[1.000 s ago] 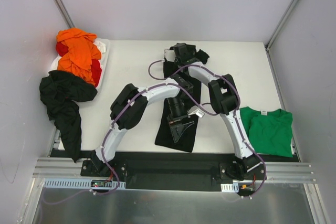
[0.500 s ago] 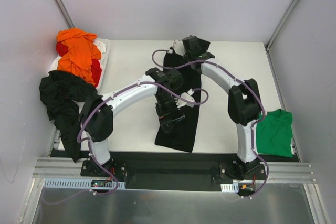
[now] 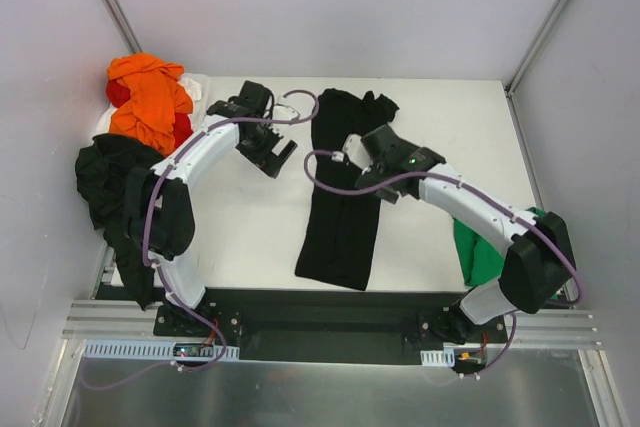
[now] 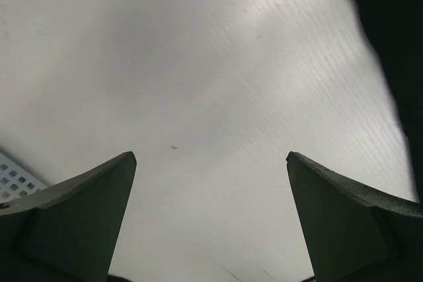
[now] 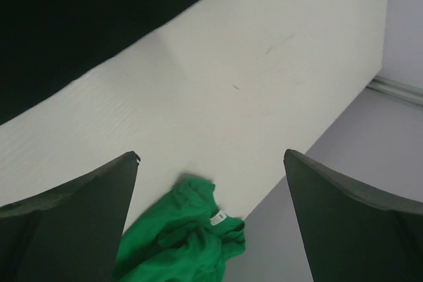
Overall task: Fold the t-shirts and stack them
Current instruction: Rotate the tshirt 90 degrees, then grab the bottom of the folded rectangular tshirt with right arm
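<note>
Table [image 3: 250,232] white w/ grey walls [image 3: 350,7]

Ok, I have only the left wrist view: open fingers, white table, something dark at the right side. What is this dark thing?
Observer: A black t-shirt, lying as a long narrow strip along the middle of the table.
Operator: Where is the right gripper?
Observer: The right gripper is raised by that strip's right edge, fingers open, empty.
Operator: And the other shirts?
Observer: A heap of unfolded shirts, orange on top, sits at the far-left corner.
</note>
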You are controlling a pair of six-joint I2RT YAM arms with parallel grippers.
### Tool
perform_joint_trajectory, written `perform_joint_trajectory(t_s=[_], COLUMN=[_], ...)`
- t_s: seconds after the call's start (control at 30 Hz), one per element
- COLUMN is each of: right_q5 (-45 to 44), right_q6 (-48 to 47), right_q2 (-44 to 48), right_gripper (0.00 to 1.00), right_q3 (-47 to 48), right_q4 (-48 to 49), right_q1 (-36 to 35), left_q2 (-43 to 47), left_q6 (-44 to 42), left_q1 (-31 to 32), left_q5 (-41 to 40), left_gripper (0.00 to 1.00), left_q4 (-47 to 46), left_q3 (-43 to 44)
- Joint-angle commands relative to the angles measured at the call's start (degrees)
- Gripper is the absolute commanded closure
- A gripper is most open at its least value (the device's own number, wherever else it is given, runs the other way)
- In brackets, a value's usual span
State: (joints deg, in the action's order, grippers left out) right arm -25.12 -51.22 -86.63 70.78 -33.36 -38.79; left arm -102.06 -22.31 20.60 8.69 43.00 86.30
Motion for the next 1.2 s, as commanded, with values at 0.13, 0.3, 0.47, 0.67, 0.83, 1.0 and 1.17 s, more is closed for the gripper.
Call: perform_joint_trajectory(t_s=[0.13,0.3,0.47,0.67,0.83,1.0,1.17], right_q5=[0.87,-0.37,2.36,0.16,-0.72,1.39,2.54], right_q6=[7.1,6.57,6.93,6.66,5.78,6.84,6.84], right_q2=[0.85,-3.54,-3.37,-5.48,-7.06,-8.29,-9.26], right_gripper=[0.03,0.03,0.03,0.03,0.02,0.02,0.02], right_q3=[-9.87,-9.71,-9.52,-10.67,-10.4,-9.44,-9.52], right_q4=[-2.5,-0.12,0.4,0.67,0.85,0.58,1.28], right_q1=[-18.5,-23.79,-25.72,-35.64,-43.91,-45.41,-45.94], left_q2=[-4.37,-7.18,-8.59,-9.65,-9.91,-9.82,-10.17], left_q6=[2.97,3.58,3.5,2.62,1.92,1.56,1.47], left_q1=[-3.37,-4.6,-6.8,-7.5,-7.59,-7.68,-7.59], left_q5=[-7.8,-11.59,-11.76,-13.26,-13.96,-14.31,-14.31], left_gripper=[0.01,0.01,0.01,0.01,0.01,0.01,0.01], left_q4=[-5.91,-6.61,-7.58,-8.2,-8.64,-8.99,-9.08], left_q3=[4.93,5.63,4.49,4.14,3.35,2.56,2.64])
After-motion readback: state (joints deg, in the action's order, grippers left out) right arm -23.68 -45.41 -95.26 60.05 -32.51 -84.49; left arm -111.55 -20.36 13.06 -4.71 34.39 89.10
